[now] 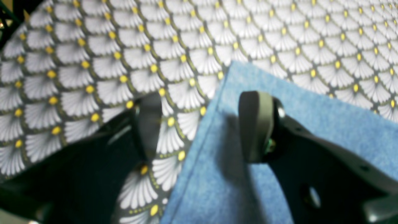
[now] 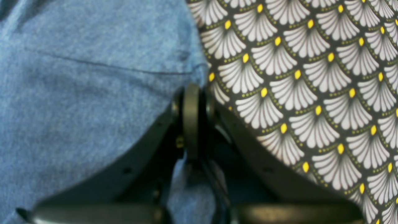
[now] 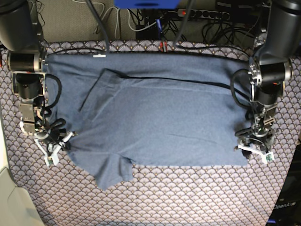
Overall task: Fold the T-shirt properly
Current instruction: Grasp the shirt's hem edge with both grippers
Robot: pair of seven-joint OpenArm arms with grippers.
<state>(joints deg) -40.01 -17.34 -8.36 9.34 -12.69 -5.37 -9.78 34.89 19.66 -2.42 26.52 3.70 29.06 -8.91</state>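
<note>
The slate-blue T-shirt (image 3: 160,122) lies spread flat, plain side up, across the scallop-patterned tablecloth (image 3: 188,202). One sleeve (image 3: 110,176) sticks out at the front left, and a small white tag (image 3: 99,55) shows at the back edge. My right gripper (image 3: 54,150) is at the shirt's left edge. In the right wrist view it (image 2: 191,121) is shut, with blue fabric (image 2: 62,93) bunched between its fingers. My left gripper (image 3: 254,153) is at the shirt's front right corner. In the left wrist view it (image 1: 202,124) is open and straddles the edge of the shirt (image 1: 279,102).
A fold edge with a dark shadow runs across the back part of the shirt. Cables and a power strip (image 3: 207,14) sit behind the table. A white surface (image 3: 9,197) borders the table's left front and a dark object (image 3: 287,202) its right front.
</note>
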